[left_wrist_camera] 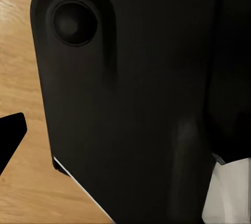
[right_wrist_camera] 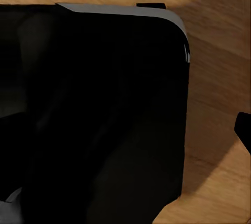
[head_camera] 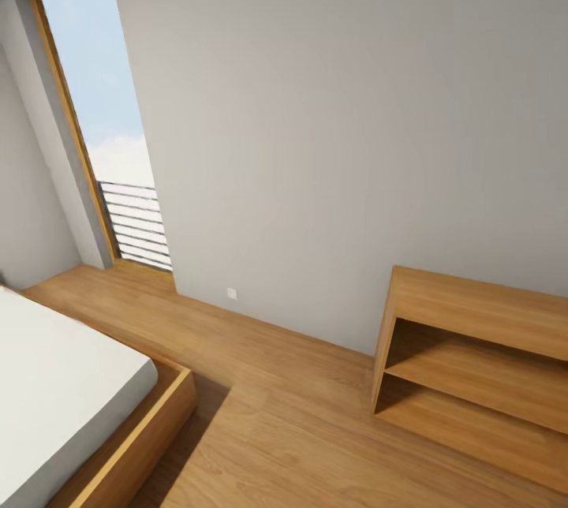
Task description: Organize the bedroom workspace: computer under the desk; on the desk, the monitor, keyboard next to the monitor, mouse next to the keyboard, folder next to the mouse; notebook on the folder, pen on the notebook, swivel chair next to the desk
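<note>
You are in the bedroom, and the robot is on its way somewhere. No desk, chair, folder or other work thing is in front of you, so where they sit cannot be told from here. My guess is that you are looking for the desk, and the next move calls for turning the robot round until it comes into view.

The biggest thing ahead is the pale grey wall (head_camera: 339, 137). Below it runs the wood floor (head_camera: 284, 413). At one side is the tall window (head_camera: 99, 106) with rails across its low part. The bed (head_camera: 63, 405) is cut off at the corner. The low open wood shelf (head_camera: 473, 358) is cut off too, and it is not the desk.

Both wrist views are mostly blocked by the robot's own black body (left_wrist_camera: 141, 104), with floor around it. Small black tips poke in at the edges, but you cannot tell if either pincer is spread or pressed together.
</note>
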Motion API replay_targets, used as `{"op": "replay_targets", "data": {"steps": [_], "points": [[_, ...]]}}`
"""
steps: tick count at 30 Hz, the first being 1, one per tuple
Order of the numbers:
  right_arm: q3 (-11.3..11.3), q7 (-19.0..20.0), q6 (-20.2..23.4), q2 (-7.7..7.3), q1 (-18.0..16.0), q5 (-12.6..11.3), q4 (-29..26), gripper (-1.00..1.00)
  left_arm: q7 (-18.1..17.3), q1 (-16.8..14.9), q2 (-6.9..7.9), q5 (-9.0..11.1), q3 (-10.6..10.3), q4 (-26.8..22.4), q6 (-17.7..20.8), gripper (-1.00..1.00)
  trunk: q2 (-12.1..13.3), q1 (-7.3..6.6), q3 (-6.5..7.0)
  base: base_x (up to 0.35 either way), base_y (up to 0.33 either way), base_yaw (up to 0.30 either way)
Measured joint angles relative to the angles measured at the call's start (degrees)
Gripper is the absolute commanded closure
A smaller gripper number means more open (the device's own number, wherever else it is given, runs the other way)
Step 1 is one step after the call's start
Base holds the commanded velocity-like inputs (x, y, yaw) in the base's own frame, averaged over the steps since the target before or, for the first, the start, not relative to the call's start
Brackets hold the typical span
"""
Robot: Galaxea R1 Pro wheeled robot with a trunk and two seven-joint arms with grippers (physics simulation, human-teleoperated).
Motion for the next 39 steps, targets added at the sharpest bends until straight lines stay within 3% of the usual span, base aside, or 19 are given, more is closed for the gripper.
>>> {"op": "replay_targets", "data": {"steps": [5,8,10,13,14,16,20,24,25,28,34,39], "points": [[0.2,0.0,-0.1,0.01,0.0,0.1,0.0,-1.00,0.1,0.0,-0.16,0.0,0.0,-0.9,-0.2,-1.00,2.0,-1.10,0.90,0.000,0.000,0.000],[0.2,0.0,-2.1,-0.01,0.0,0.1,-0.9,-1.00,0.1,0.0,-0.14,0.1,0.1,-6.1,-0.3,-1.00,3.2,-1.76,1.45,0.000,0.000,0.000],[0.0,-0.1,-8.4,0.02,0.0,0.1,-4.0,-1.00,0.3,0.0,-0.16,0.2,0.1,-12.4,-1.3,-1.00,4.0,-2.20,1.81,0.000,0.000,0.000],[-0.1,-0.1,-15.6,0.04,0.0,-0.1,-7.5,-1.00,0.5,0.0,-0.19,0.2,0.1,-18.1,-2.1,-1.00,5.2,-2.86,2.34,0.000,0.000,0.000],[-0.1,-0.1,-20.7,0.09,0.0,-0.3,-10.5,-1.00,0.5,0.0,-0.16,0.2,0.1,-20.9,-2.4,-1.00,5.6,-3.08,2.53,0.000,0.000,0.000],[-0.1,-0.1,-25.0,0.22,0.0,-0.4,-13.5,-1.00,0.5,0.0,-0.08,0.3,0.1,-22.6,-2.6,-1.00,6.4,-3.52,2.88,0.000,0.000,0.000],[-0.2,-0.2,-29.4,0.52,-0.3,-0.6,-18.0,-1.00,0.5,0.0,0.31,2.0,0.3,-21.4,-3.0,-1.00,8.0,-4.40,3.59,0.000,0.000,0.000],[-0.2,-0.2,-30.2,0.68,-0.3,-0.6,-18.9,-1.00,0.5,0.0,0.80,4.2,0.6,-19.1,-5.9,-1.00,9.6,-5.28,4.31,0.000,0.000,0.000],[-0.2,-0.2,-30.5,0.62,-0.3,-0.6,-19.0,-1.00,0.5,0.0,0.99,6.4,1.2,-18.6,-9.4,-1.00,10.0,-5.50,4.49,0.000,0.000,0.000],[-0.4,-0.2,-30.8,0.44,-0.3,-0.6,-19.3,-1.00,0.2,0.0,1.11,9.6,1.7,-18.2,-14.8,-1.00,11.2,-6.16,5.03,0.000,0.000,0.000],[-1.7,-0.4,-33.4,0.53,-0.4,-0.7,-19.2,-1.00,0.2,0.0,1.18,11.6,1.9,-17.7,-23.6,-1.00,13.6,-7.47,6.11,0.000,0.000,0.000],[-2.3,-0.7,-34.5,0.68,-0.4,-0.7,-18.5,-1.00,0.4,0.0,1.46,12.1,2.0,-17.3,-27.4,-1.00,15.7,-8.57,7.01,0.000,0.000,0.000]]}}
